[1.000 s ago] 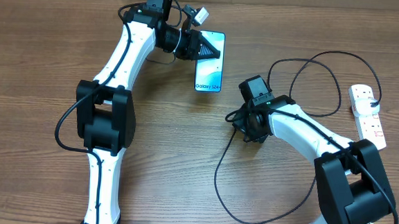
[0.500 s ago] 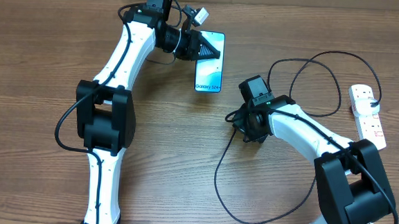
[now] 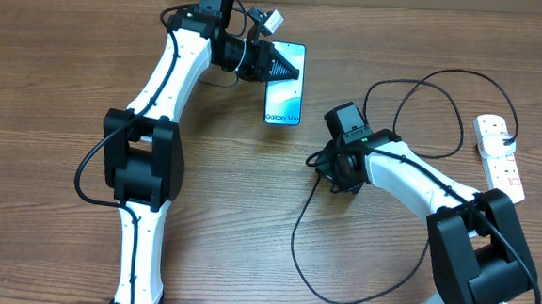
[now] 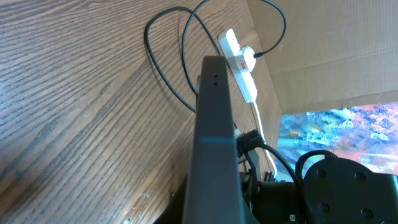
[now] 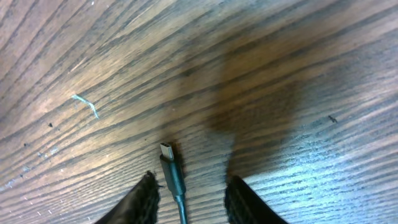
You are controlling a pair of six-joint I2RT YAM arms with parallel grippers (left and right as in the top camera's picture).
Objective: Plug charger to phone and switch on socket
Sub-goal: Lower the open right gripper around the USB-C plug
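On a wooden worktop (image 3: 49, 82), phone (image 3: 285, 101) is clamped by left claw (image 3: 286, 68); right claw (image 5: 189, 199), parted astride charger (image 5: 171, 171), should be closed squarely.

From overhead, the left jaws cover part of the phone's upper half, and the right wrist's housing hides the right jaws altogether. The right wrist view shows only their fingertips (image 5: 146, 196) at its lower edge, which also cuts off the charger (image 5: 170, 167) just behind its connector. The switches of the socket (image 3: 499, 155) are too small to read.
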